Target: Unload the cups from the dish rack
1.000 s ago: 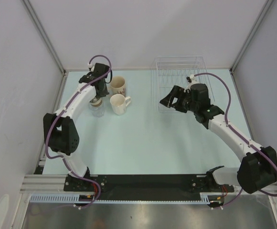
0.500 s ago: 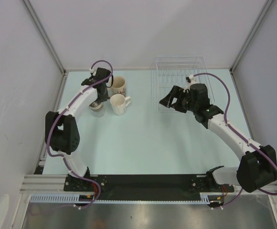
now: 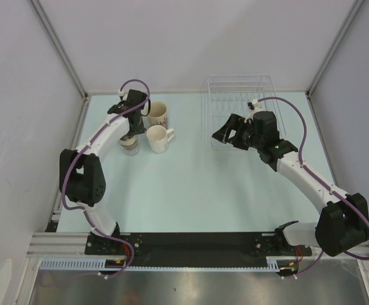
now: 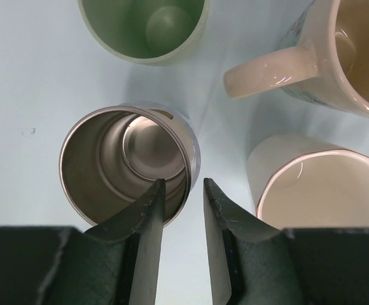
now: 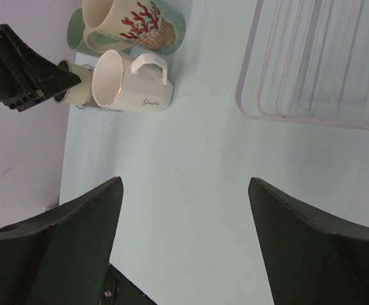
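The dish rack (image 3: 238,95) of thin white wire stands at the back right and holds no cups; its corner shows in the right wrist view (image 5: 324,63). Five cups stand together on the table at the left. These are a cream mug with coral print (image 3: 158,114), a white handled mug (image 3: 158,139), a pale green cup (image 4: 143,28) and a steel cup (image 4: 126,162) inside a clear cup. My left gripper (image 4: 180,185) hangs just above the steel cup's near rim, its jaws slightly apart and empty. My right gripper (image 3: 225,135) is wide open and empty beside the rack's front left corner.
White walls and metal frame posts close in the pale table on three sides. The left gripper's black body (image 5: 19,70) shows next to the cups in the right wrist view.
My left gripper has come down a little, lowering the steel cup into a clear cup, and opened slightly to let it go. The right arm has not moved.
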